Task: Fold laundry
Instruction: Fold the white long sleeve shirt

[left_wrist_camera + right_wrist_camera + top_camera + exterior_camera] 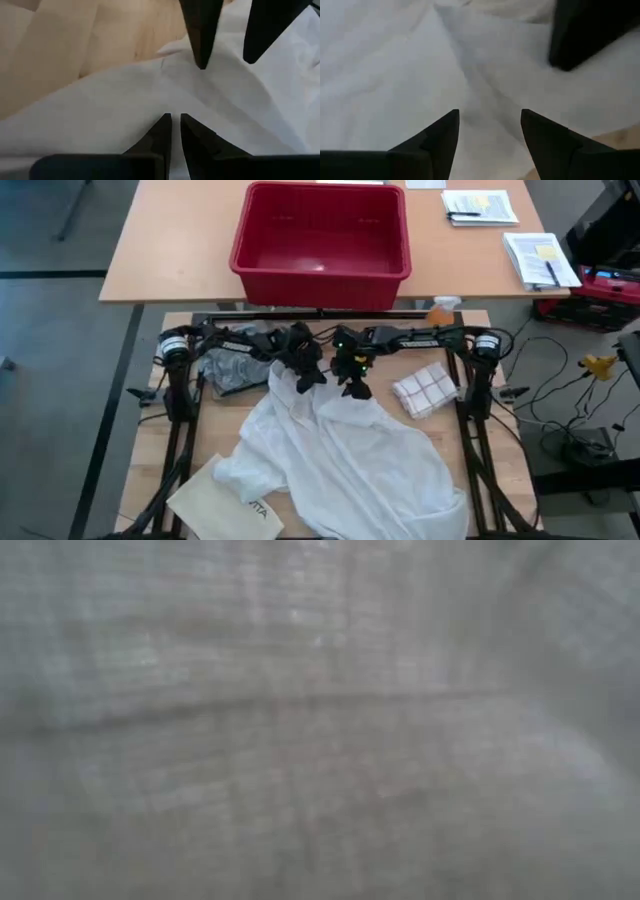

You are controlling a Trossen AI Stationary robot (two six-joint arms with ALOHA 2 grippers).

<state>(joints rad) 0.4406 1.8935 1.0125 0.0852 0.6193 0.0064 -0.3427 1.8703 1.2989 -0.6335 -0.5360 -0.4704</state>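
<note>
- The left end effector (310, 375) sits over the top edge of the white shirt (350, 455), near the middle of the worktop (460, 460); in its wrist view the fingertips (165, 125) are nearly together with only a thin slit between them, and whether cloth is pinched there I cannot tell.
- The right end effector (355, 385) is just beside it, also at the shirt's top; its wrist view shows the fingers (445, 130) spread apart over the white cloth, holding nothing.
- The white shirt lies spread but rumpled across the centre and front of the worktop, with no clean fold visible.
- The grey T-shirt (232, 368) is bunched near the left arm's base, unfolded.
- A small checked cloth (425, 390) rests folded to the right of the end effectors.
- A stiff pale bag (225, 505) lies at the front left corner, touching the shirt's edge.
- The red basket (320, 235) stands on the further table.
- The low view is covered by cloth.
- Judgement: folding is at an early stage; the shirt still needs flattening and folding, and the grey piece after it.
</note>
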